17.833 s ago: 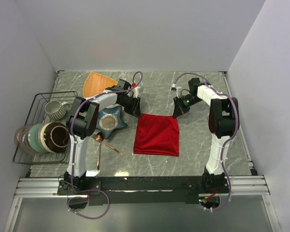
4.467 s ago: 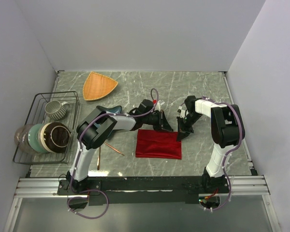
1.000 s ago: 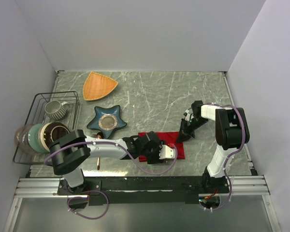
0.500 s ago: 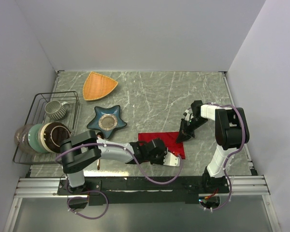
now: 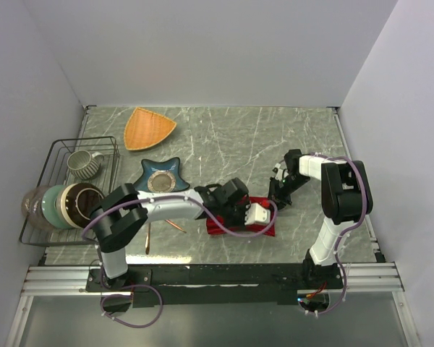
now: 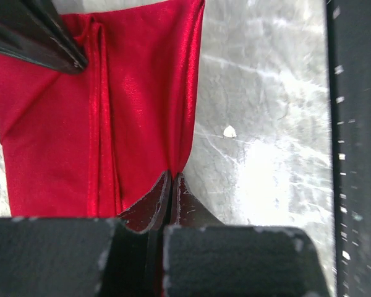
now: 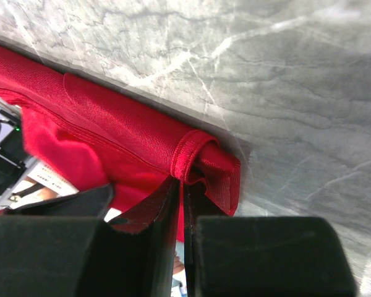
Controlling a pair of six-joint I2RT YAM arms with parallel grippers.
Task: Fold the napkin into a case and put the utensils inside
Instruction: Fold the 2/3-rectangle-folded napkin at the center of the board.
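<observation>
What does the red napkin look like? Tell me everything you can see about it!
The napkin is a bright red, plain cloth that looks soft and a bit shiny. It is folded into a long, narrow strip, with layered creases running along its length. It lies on the grey marble table. The left hand is shut on it near the middle of its front edge. The right hand is shut on a rolled corner at one end.

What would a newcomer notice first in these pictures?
The bright red fabric napkin, folded into a narrow band at the table's near middle, catches the eye first. Both arms meet over it: the left gripper and the right gripper each pinch an edge. The orange triangular plate stands out at the back left.
</observation>
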